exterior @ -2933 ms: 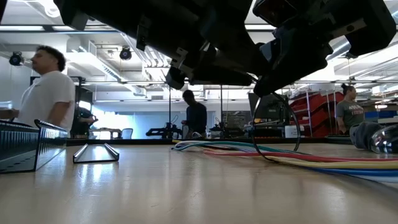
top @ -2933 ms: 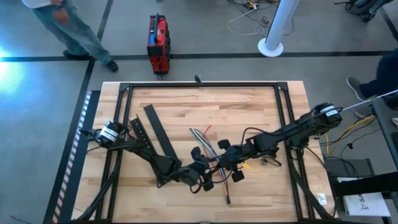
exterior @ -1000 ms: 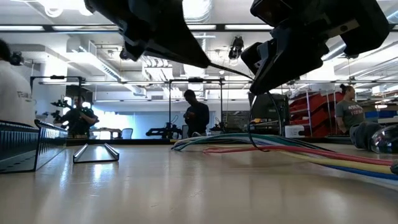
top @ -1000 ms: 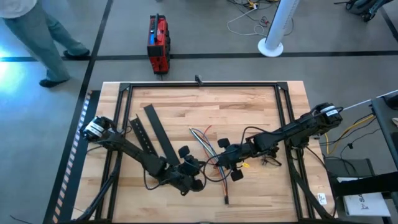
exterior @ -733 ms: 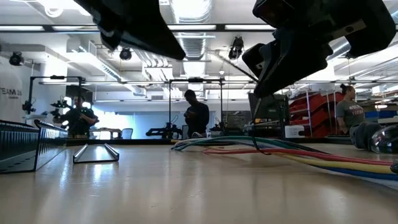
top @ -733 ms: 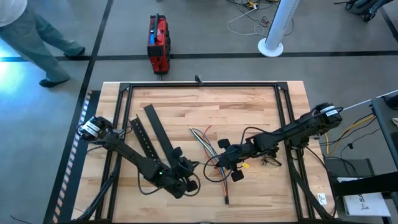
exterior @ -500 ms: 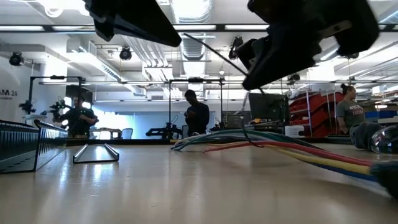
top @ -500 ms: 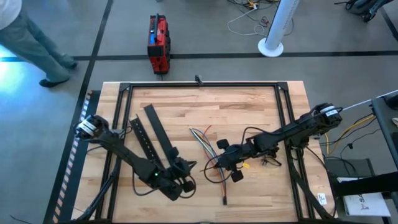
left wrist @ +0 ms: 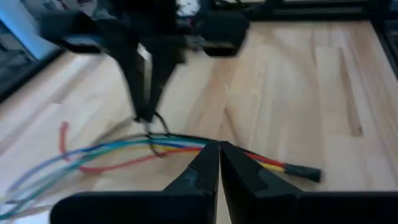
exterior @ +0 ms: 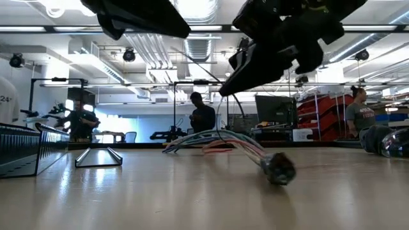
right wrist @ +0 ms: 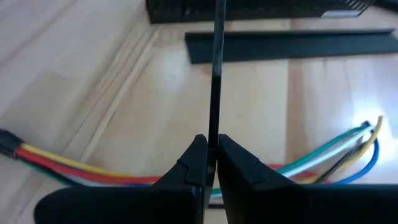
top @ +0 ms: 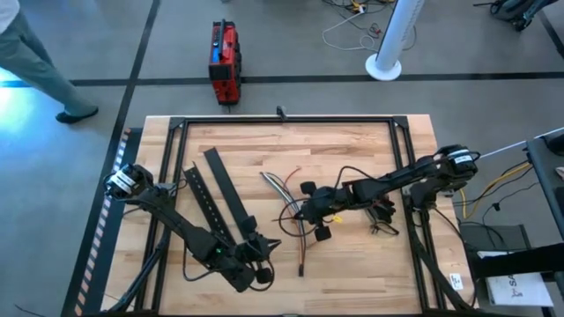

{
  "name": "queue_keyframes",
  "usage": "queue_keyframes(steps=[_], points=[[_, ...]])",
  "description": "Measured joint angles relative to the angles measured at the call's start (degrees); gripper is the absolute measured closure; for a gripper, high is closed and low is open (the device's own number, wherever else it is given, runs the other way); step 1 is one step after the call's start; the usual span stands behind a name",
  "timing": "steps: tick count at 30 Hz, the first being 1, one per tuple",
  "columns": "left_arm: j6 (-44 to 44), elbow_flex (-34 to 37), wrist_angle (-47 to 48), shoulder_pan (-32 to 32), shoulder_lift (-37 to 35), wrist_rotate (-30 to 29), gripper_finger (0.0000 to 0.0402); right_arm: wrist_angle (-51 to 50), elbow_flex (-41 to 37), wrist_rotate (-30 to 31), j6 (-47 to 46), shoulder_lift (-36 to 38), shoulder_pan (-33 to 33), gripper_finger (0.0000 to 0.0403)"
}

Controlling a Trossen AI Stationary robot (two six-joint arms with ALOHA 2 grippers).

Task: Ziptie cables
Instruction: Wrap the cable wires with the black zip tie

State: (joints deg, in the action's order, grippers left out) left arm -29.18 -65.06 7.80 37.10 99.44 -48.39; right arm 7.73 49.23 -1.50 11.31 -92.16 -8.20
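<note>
Right fingers (right wrist: 210, 152) pinch black strap (right wrist: 216, 68) above cables (right wrist: 74, 167).

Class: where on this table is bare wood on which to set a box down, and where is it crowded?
Bare: the far strip between the table frame's far rail and the cables; also the near-right corner. Crowded: the middle, around the right pincer and cables, and the left, with the black bars and left pincer.
</note>
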Motion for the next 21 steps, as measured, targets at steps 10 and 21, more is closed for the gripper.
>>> queue_keyframes(steps=[10,21], points=[[-1.2,6.2,-18.0,-3.7,5.5,3.3,0.0389,7.4,0.1,4.5,-1.2,0.6,0.3,0.0394],[-13.9,6.3,-20.4,-11.0,14.5,9.9,0.0223,7.1,0.1,9.4,-2.4,0.6,0.4,0.0394]])
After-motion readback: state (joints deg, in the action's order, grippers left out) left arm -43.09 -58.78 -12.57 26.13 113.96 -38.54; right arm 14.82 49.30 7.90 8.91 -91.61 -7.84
